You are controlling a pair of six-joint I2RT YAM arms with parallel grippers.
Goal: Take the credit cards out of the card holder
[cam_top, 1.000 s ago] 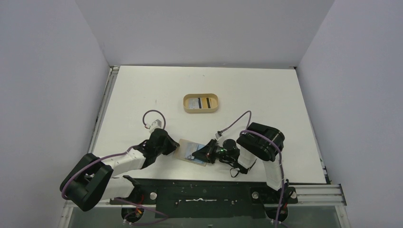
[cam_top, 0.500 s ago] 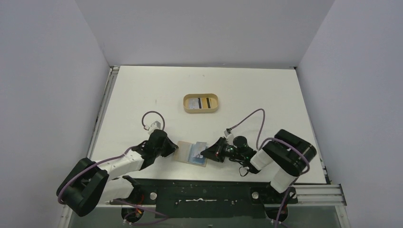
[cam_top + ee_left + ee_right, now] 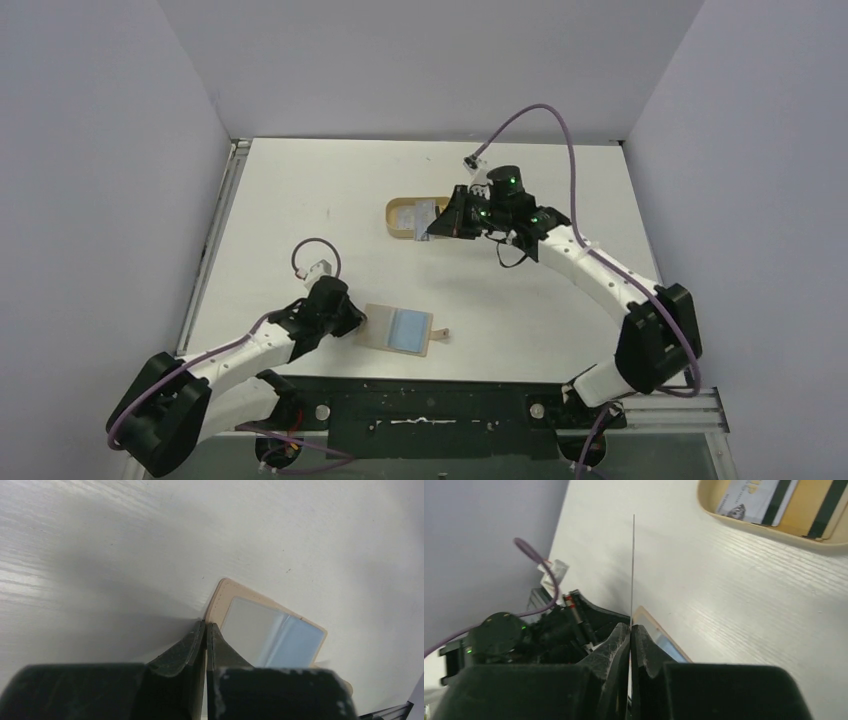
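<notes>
The tan card holder lies flat near the table's front, its tab pointing right. A light blue card shows in its window, also in the left wrist view. My left gripper is shut, its tips touching the holder's left edge. My right gripper is shut on a thin pale blue-grey card, held over the oval tray. In the right wrist view this card shows edge-on above the shut gripper.
The oval tan tray at mid-table holds a grey-white card and a yellow-orange card with black stripes. The left arm lies beside the holder. Grey walls enclose the table; a metal rail runs along the near edge.
My right gripper drew a card out of the holder and carried it up and away to above the tray. My left gripper stayed at the holder's left edge.
</notes>
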